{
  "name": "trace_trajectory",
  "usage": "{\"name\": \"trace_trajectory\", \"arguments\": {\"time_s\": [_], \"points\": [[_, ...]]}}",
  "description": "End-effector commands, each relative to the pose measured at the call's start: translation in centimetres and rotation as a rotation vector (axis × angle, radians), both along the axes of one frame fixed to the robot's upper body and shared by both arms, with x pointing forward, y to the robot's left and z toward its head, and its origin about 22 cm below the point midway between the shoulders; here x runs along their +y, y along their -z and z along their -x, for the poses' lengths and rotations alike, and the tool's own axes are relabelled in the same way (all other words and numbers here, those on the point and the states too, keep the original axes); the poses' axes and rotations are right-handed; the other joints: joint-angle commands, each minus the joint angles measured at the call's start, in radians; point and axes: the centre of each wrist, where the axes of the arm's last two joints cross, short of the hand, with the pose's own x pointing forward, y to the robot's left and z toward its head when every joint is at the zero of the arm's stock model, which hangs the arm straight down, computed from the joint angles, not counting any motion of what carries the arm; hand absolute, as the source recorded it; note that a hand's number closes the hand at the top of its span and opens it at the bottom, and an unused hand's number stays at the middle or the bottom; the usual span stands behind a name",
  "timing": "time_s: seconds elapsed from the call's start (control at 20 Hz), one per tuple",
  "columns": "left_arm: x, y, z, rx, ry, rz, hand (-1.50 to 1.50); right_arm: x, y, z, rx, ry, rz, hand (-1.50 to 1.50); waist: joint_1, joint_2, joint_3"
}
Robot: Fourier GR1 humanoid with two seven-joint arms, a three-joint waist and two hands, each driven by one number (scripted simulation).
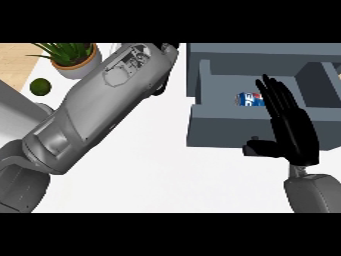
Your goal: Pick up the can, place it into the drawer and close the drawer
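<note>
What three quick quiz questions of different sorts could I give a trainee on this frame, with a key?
1. True or false: the can lies inside the open drawer.
2. Which hand is flat, fingers straight, at the drawer's front? A) right hand B) left hand C) neither
3. Fill in: the small green fruit lies on the counter just below the potted ____.

Key: 1 true; 2 A; 3 plant. The left hand is mostly hidden behind its forearm, so its fingers cannot be judged.

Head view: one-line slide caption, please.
Can lies inside the open drawer; right hand open at the drawer's front; left hand mostly hidden behind its forearm.
</note>
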Motion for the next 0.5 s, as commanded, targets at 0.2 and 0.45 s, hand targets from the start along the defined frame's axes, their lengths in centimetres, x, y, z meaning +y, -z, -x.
{"name": "trace_trajectory", "arguments": {"time_s": [0.2, 0.45], "points": [[4.8, 1.3, 1.0, -0.01, -0.003, -0.011, -1.5, 0.2, 4.5, -2.8, 0.008, 0.068, 0.036, -1.5, 0.031, 0.002, 0.003], [5.4, -0.9, 1.5, 0.013, 0.007, -0.003, -1.5, 0.4, 6.0, -5.0, 0.021, 0.09, 0.098, -1.5, 0.042, 0.007, 0.004]]}}
